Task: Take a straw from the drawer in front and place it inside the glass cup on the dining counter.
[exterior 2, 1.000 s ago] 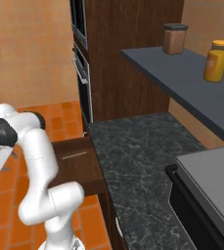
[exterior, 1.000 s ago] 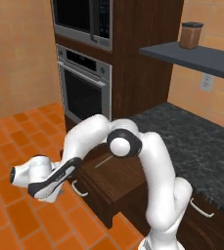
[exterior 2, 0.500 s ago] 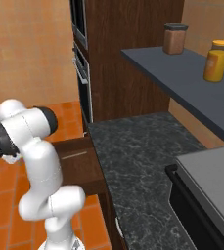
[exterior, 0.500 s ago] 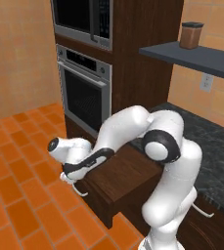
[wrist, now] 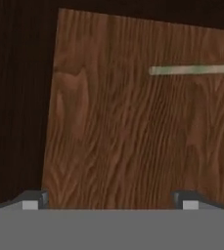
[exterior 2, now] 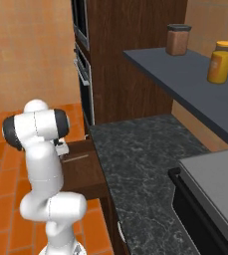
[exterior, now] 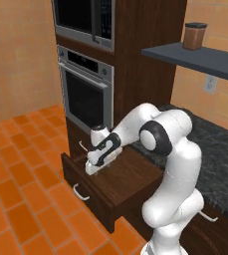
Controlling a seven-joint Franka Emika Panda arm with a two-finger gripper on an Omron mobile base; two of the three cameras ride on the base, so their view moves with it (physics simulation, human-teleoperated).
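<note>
Above the open drawer [exterior: 116,185], my spread claw [wrist: 111,197] must shift toward two o'clock, centring the straw [wrist: 194,70] before descending.

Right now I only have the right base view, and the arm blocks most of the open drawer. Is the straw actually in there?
Observer: Yes. In the hand view the straw lies flat on the wood floor of the drawer, running off the picture's right edge.
Operator: Where's the end effector relative to the drawer?
Observer: In the left base view the end effector points down over the drawer's back left part, behind its front panel.
Operator: Is it holding anything?
Observer: No. The hand view shows its fingertips wide apart with bare wood between them, and the straw lies well clear of them.
</note>
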